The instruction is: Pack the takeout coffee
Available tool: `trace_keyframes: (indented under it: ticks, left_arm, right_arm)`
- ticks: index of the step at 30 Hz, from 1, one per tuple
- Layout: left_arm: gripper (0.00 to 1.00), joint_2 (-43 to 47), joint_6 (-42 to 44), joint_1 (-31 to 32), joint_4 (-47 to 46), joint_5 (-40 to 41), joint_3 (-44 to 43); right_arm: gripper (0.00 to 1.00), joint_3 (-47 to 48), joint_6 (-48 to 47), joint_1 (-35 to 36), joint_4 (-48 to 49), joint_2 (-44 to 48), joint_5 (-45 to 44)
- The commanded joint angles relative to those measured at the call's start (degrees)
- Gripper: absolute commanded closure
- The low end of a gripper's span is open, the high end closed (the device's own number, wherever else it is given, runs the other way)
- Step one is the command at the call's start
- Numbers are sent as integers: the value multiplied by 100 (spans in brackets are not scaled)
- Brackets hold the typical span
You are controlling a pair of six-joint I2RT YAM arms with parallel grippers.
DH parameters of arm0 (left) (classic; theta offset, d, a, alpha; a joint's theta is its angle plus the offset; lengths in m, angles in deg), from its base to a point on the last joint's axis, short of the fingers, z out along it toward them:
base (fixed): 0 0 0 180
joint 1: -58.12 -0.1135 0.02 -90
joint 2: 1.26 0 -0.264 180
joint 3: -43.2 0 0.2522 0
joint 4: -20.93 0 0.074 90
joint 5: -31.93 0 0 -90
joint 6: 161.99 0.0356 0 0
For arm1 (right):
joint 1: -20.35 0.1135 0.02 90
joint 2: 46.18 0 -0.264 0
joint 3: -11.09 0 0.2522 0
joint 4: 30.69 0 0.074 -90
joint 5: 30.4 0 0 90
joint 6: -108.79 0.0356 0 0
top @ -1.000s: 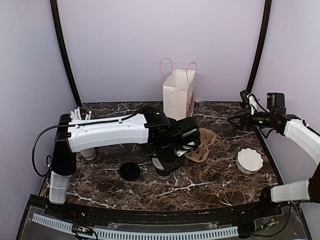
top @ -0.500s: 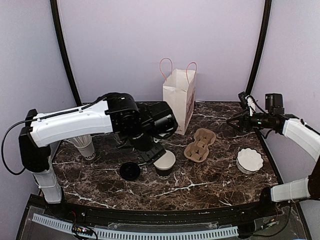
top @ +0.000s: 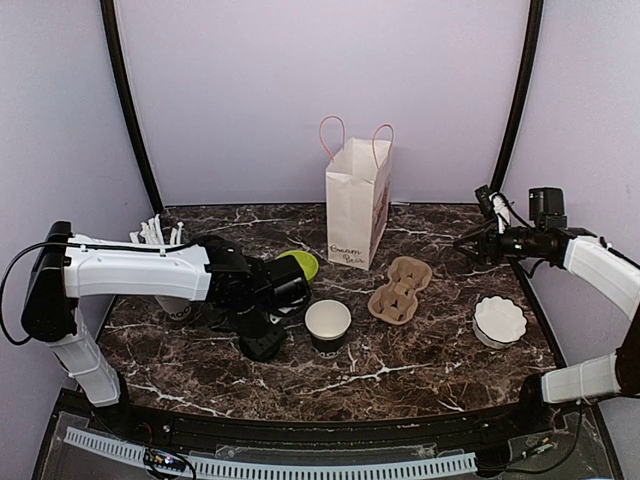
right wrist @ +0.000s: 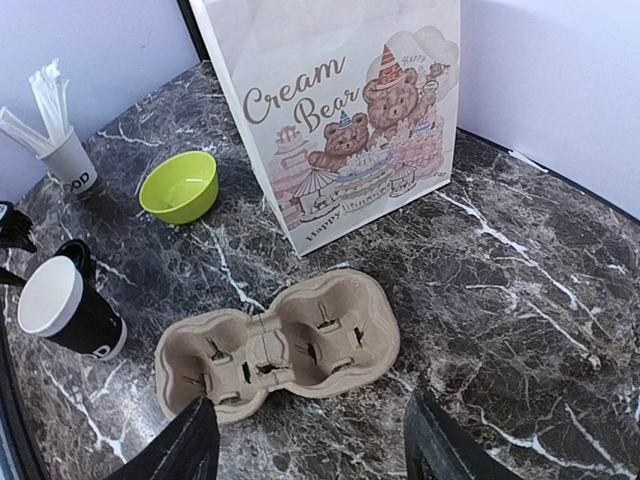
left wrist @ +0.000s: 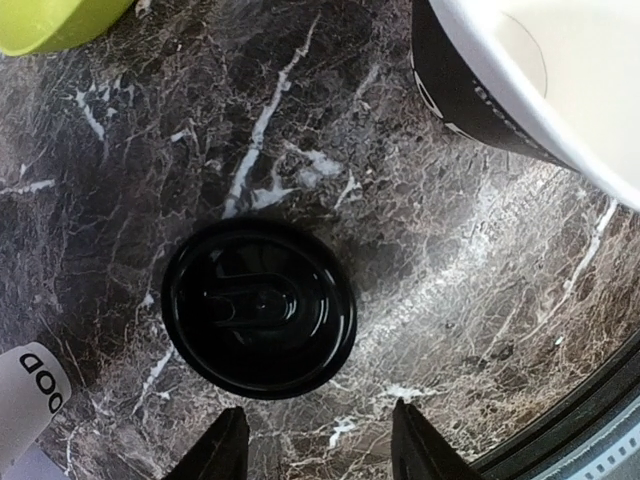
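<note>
— Lid?
— Round, glossy black plastic with a raised centre. The lid (left wrist: pixel 258 308) lies flat on the dark, white-veined marble table (left wrist: pixel 330 170), just past my left gripper (left wrist: pixel 318 418). Those jaws stand apart with nothing between them, and the fingertips (left wrist: pixel 228 445) stop just short of the lid's edge.
— And the cup?
— The paper cup (top: pixel 328 325), black outside with a white rim and a bare white inside, stands upright and uncovered just beside the lid, to its right.
— How do your arms lie?
— My left arm (top: pixel 140 272) stretches low across the table from the left, wrist bent down over the lid. My right arm (top: pixel 600 268) is raised at the right side. The right gripper (right wrist: pixel 312 400) has its jaws apart too, holding nothing, and it looks down on a moulded pulp carrier (right wrist: pixel 280 345) with empty round wells.
— What lies farther off?
— A white fluted dish (top: pixel 499 320) sits near the carrier, and a smooth lime-green bowl (right wrist: pixel 180 187) sits behind my left wrist. A white printed cup (right wrist: pixel 68 165) holds white straws (right wrist: pixel 45 100). Farthest back is a white paper bag (top: pixel 357 205), open-topped, with pink cord handles and printed bears.
</note>
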Motion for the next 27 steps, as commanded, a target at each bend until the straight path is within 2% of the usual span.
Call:
trace_keyframes:
  ticks: [1, 14, 22, 27]
  left_arm:
    - [49, -148, 201, 18, -547, -4, 187]
    - [53, -510, 251, 12, -908, 68, 503]
    - [50, -295, 296, 12, -936, 152, 559]
    - [47, 172, 251, 12, -977, 50, 534]
  right_arm:
    - [39, 173, -163, 3, -77, -56, -31]
    - [38, 113, -287, 5, -81, -36, 15]
    - [38, 135, -313, 3, -123, -118, 65]
    - [38, 156, -314, 3, -151, -179, 74]
